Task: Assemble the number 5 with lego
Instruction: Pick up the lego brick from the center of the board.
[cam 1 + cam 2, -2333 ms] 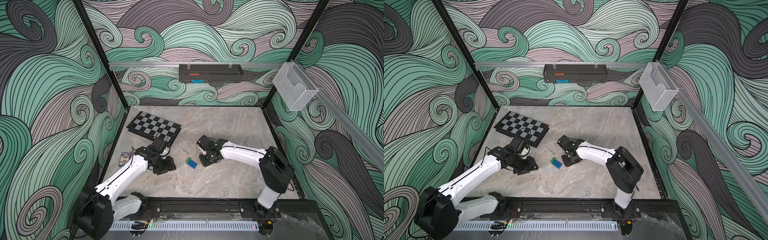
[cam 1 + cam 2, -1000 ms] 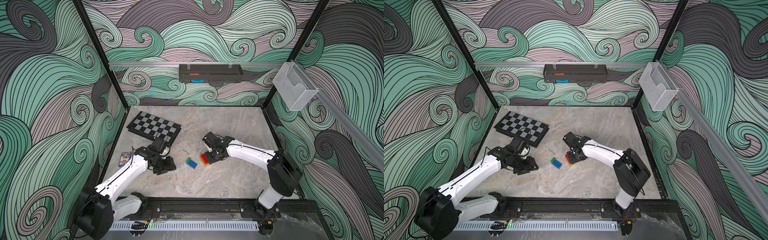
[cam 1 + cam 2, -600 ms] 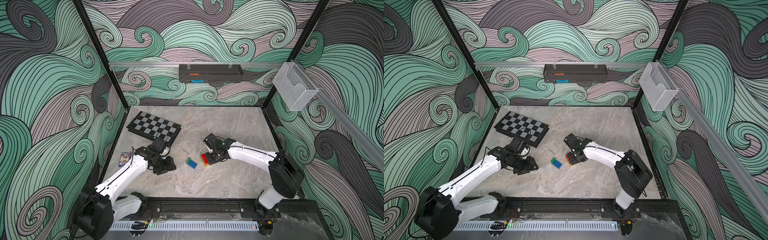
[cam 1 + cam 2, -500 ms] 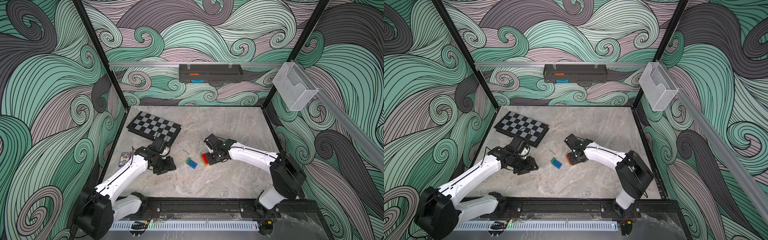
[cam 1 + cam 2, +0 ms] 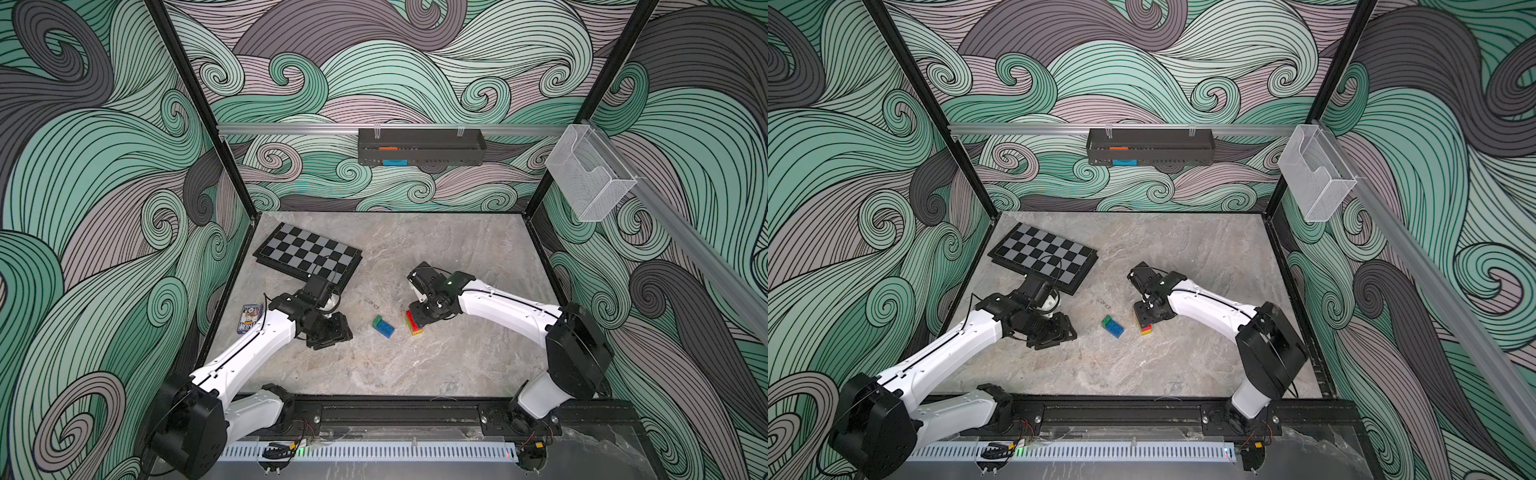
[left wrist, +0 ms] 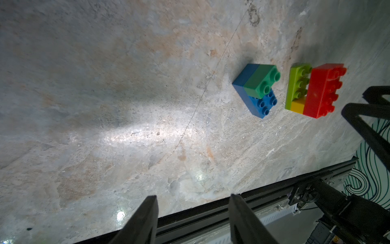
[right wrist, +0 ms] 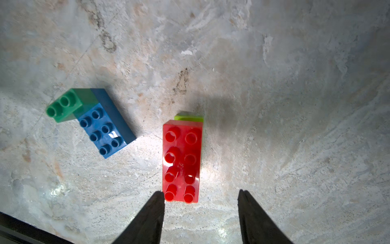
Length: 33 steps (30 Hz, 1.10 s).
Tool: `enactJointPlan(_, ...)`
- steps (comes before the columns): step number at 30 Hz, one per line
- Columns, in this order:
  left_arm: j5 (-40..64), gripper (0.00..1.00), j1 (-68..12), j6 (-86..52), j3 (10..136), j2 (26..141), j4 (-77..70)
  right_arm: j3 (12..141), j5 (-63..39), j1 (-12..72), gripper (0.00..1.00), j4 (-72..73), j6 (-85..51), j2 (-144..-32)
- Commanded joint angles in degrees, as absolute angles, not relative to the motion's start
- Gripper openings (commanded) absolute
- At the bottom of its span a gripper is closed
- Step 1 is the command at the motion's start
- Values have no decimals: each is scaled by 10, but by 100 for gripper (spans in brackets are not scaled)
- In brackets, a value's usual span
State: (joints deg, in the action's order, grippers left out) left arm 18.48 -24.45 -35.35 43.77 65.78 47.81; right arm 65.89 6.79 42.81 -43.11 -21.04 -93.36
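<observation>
Starting at the black front rail (image 5: pixel 395 415), the marbled tabletop (image 5: pixel 415 365) spreads beneath both arms. The left gripper (image 6: pixel 193 196) hangs parted and empty. The right gripper (image 7: pixel 200 193) stands parted at one end of the red-topped stack (image 5: pixel 414 325), not clamping it. The blue-and-green pair (image 5: pixel 383 326) lies just beside that stack. Farther back sits a chessboard (image 5: pixel 307 257), then the swirl-patterned wall (image 5: pixel 415 83) with its black tray (image 5: pixel 419 145).

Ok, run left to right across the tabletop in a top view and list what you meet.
Card box → left gripper → blue and green bricks → red, yellow and lime stack. Chessboard and right gripper left out: they overlap others.
</observation>
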Motion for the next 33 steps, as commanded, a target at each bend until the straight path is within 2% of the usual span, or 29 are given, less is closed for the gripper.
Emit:
enactJointPlan(1, 185, 57, -241, -349, 438, 657, 475, 682, 49, 432, 63, -443, -201, -959)
enactJointPlan(13, 185, 57, -242, -347, 438, 656, 475, 743, 38, 439, 63, -454, -200, -1080)
enactJointPlan(23, 185, 57, -241, -346, 438, 657, 475, 768, 48, 437, 46, -457, -196, -1134)
enactJointPlan(33, 188, 57, -241, -345, 439, 679, 468, 774, 45, 435, 28, -457, -180, -1136)
